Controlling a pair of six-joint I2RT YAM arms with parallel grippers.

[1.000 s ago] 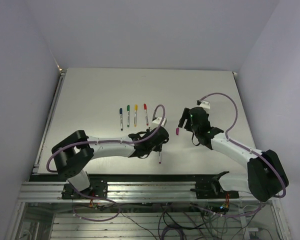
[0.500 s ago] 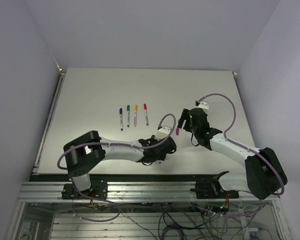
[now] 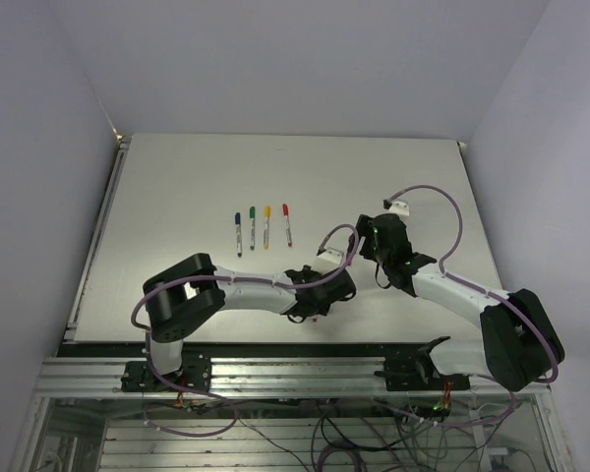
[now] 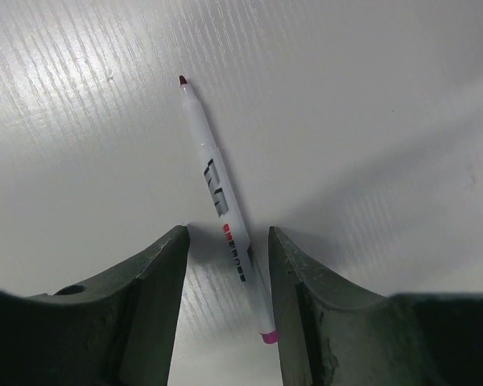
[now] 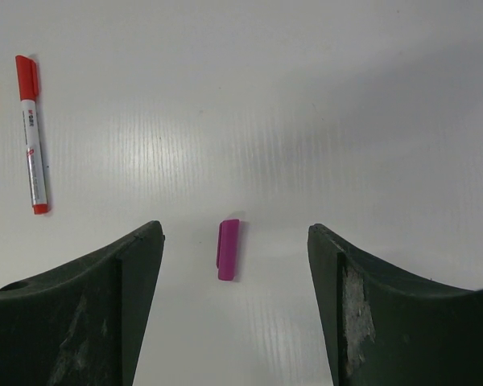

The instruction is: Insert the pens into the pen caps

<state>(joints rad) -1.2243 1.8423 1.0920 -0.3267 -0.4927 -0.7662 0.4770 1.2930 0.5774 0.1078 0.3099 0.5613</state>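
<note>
A pale counter fills the middle of the top view. Across its lower half the left arm is stretched from lower left toward centre, and the right arm is bent in from lower right, so that the two wrists are brought close together just right of centre.

The left pincer is seen partly spread, with a gap left on either side of the uncapped pen. That pen lies flat on the counter, slanting from its dark red tip at upper left of the wrist frame down between the fingers to its magenta end at the bottom. It is not clamped.

The right pincer is held wide and grips nothing. The magenta cap lies on the counter midway between its fingers, apart from both. In the top view the cap seems partly hidden by the left arm's cable.

Four capped pens are laid side by side left of centre, well apart from both pincers.
</note>
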